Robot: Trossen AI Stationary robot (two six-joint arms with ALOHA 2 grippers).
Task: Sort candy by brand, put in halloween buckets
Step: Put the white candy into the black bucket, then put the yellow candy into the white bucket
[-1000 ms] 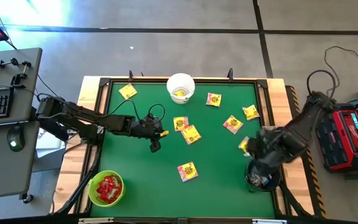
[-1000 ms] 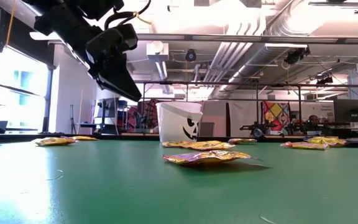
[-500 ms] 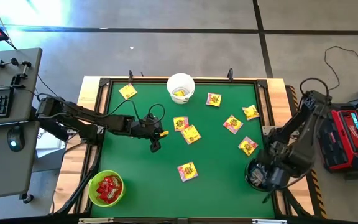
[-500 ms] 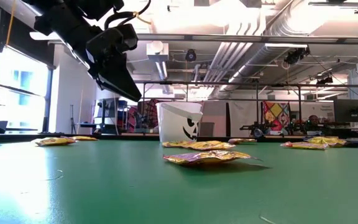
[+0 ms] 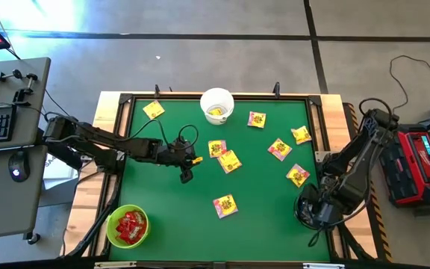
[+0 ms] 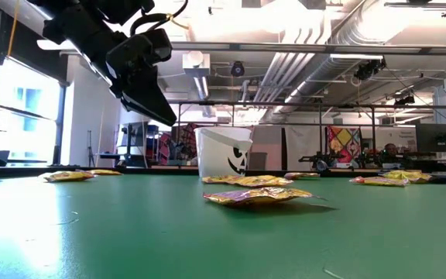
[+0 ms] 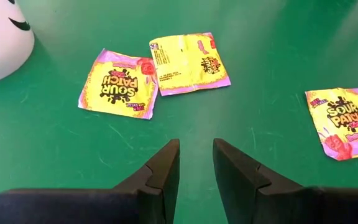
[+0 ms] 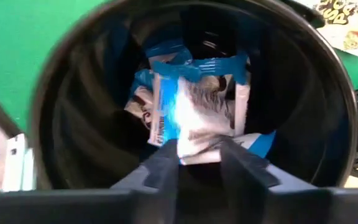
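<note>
The right gripper (image 8: 199, 163) hangs over the black bucket (image 5: 310, 211) at the table's 4 o'clock corner, its fingers (image 8: 160, 171) a little apart with a white-and-blue bar (image 8: 194, 118) just in front of the tips; whether they touch the bar I cannot tell. This bar lies roughly flat inside the bucket, on top of other blue-and-white wrappers. A second ago the right arm covered a yellow packet (image 5: 298, 175) at 3 o'clock and stood more toward the table's middle; now it has swung to the outer edge and this packet lies in plain sight. The left gripper (image 5: 186, 175) hovers left of the table's centre, its fingers (image 7: 163, 171) open by a narrow gap and holding nothing, in the same place as before. Ahead of it lie two yellow packets (image 7: 119, 91), edge to edge, one nearly square to the table and the other tilted in the high view. A further packet (image 5: 225, 205) lies at 6 o'clock from the centre, also tilted. The white bucket (image 5: 217, 105) stands at 12 o'clock with one yellow piece inside. The green bucket (image 5: 128, 226) sits at 8 o'clock, filled with red packets (image 5: 131, 225). No candy on the table has shifted.
</note>
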